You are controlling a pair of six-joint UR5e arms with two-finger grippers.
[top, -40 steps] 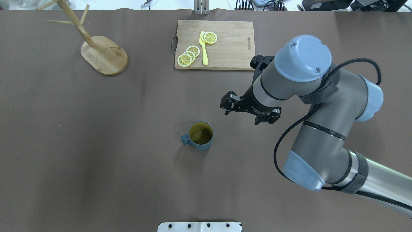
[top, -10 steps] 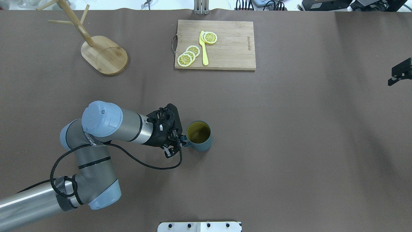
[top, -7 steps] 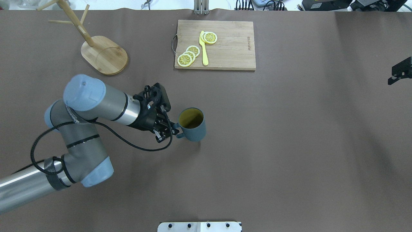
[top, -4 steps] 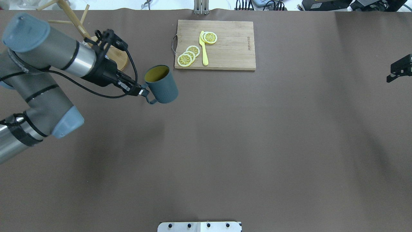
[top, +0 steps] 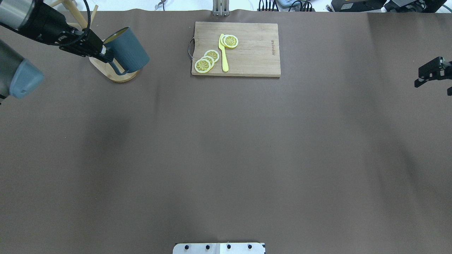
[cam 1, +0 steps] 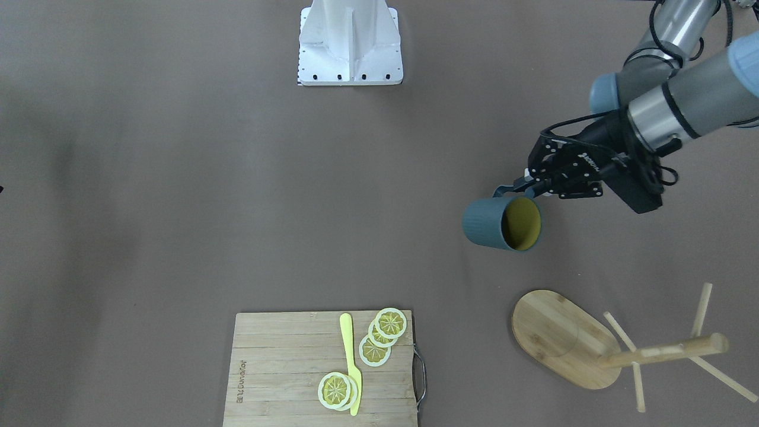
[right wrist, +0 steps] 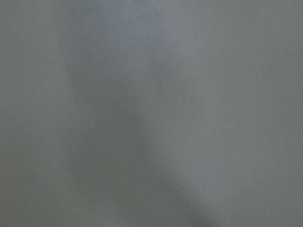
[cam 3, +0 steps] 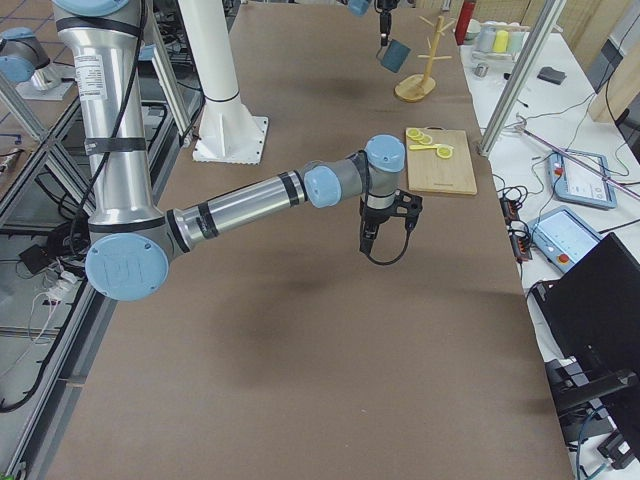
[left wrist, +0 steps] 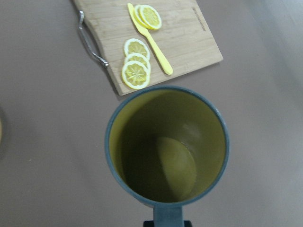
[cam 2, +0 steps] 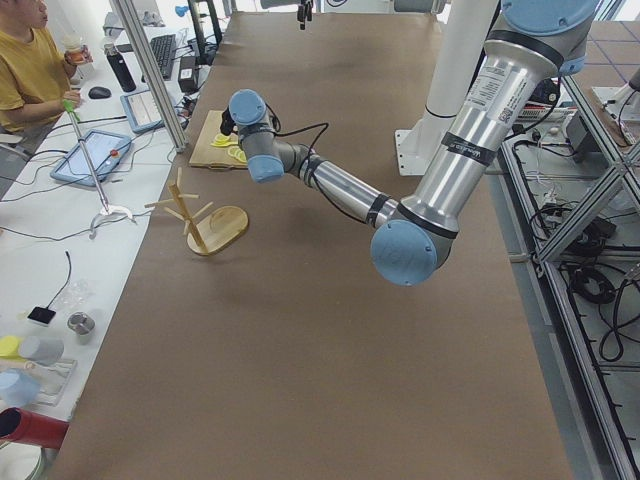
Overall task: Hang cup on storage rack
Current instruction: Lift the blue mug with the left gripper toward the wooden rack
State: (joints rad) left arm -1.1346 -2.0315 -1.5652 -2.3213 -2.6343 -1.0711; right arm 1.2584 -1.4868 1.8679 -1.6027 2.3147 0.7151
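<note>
The slate-blue cup [top: 129, 53] with a yellow-olive inside hangs in the air, tilted, held by its handle. My left gripper [top: 102, 52] is shut on that handle. In the front-facing view the cup [cam 1: 501, 222] and left gripper [cam 1: 525, 187] are short of the bamboo storage rack [cam 1: 563, 338], apart from it. In the overhead view the cup overlaps the rack's oval base [top: 118, 74]. The left wrist view looks into the cup [left wrist: 165, 146]. My right gripper [top: 432, 72] sits at the table's right edge, looks open and holds nothing.
A wooden cutting board [top: 254, 53] with lemon slices [top: 206, 61] and a yellow knife [top: 223, 53] lies at the far middle. The rack's post and pegs [cam 1: 664, 353] lean outward past its base. A white mount plate [cam 1: 350, 41] is at the robot's side.
My left gripper took the cup by its handle at the table's middle, lifted it and carried it to the far left by the rack. The right arm withdrew to the right edge.
</note>
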